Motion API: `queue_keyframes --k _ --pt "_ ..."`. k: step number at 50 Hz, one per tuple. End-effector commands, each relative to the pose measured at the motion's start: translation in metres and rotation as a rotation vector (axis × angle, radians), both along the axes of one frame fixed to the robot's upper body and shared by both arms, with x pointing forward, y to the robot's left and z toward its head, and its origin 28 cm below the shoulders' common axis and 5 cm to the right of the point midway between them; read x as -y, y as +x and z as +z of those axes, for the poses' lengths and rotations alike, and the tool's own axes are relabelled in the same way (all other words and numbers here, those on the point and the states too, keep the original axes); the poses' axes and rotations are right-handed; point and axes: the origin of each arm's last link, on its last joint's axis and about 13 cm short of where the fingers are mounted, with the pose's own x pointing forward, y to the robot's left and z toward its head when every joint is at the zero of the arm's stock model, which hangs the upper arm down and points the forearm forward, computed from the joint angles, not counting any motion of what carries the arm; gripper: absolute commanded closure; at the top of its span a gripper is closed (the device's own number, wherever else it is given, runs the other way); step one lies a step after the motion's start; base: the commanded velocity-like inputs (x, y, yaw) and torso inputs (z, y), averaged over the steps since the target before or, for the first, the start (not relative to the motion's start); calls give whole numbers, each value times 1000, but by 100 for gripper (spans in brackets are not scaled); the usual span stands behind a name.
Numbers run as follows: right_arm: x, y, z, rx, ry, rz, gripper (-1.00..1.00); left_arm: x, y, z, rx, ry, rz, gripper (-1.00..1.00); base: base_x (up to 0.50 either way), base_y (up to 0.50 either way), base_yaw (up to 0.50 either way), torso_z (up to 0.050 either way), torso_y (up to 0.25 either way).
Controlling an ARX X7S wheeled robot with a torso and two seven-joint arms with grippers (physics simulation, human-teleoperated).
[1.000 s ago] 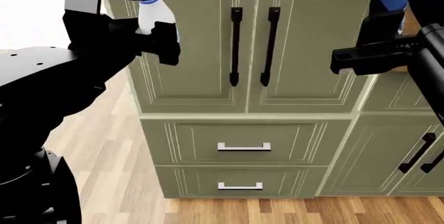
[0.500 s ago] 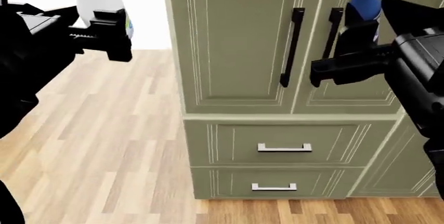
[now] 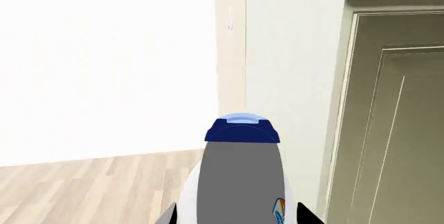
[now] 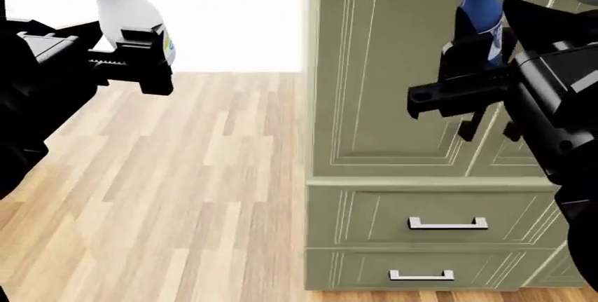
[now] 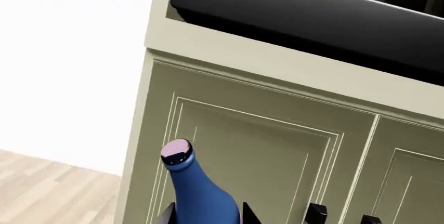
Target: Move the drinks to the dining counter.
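A small white plastic bottle with a blue cap and a yellow label (image 4: 134, 16) sits upright at the upper left of the head view, clamped between the black fingers of the left gripper (image 4: 140, 53), which press on its lower body. In the left wrist view the same white bottle (image 3: 242, 174) fills the lower centre, its blue cap (image 3: 242, 129) uppermost, with dark finger edges just showing on either side at the frame's bottom.

At the upper right of the head view, a slim dark-blue bottle with a white label (image 4: 480, 9) stands upright in the right gripper (image 4: 467, 71), whose fingers are closed around its lower part. The right wrist view shows its neck and capped mouth (image 5: 196, 187) rising at lower centre.

Behind the blue bottle stands a tall olive-green panelled cabinet (image 4: 393, 71) with two drawers bearing silver handles (image 4: 447, 224). Light wood-plank flooring (image 4: 187, 197) spreads across the left and centre, beneath the white bottle.
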Motion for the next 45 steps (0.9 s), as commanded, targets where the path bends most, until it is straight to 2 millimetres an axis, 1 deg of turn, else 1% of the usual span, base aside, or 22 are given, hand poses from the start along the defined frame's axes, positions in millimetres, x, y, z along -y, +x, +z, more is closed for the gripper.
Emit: queue_keyframes --k 1,10,20,29,34,45 --pt "0 3 1 19 -11 -12 100 2 3 0 1 -7 -6 100 327 501 0 0 0" --pt "1 0 6 44 -23 -30 100 2 4 2 6 -15 -6 100 297 501 0 0 1" --pt "3 1 6 47 -45 -71 100 2 7 1 5 -17 -8 100 -1 500 0 1 2" --pt "6 -1 5 45 -17 -73 100 4 9 2 4 -11 -12 100 -1 500 0 0 1" --pt "9 0 4 47 -18 -107 100 4 9 1 4 -11 -16 100 -1 500 0 0 0" --pt "9 1 2 45 -42 -109 100 5 11 1 0 -9 -16 100 22 500 0 1 1"
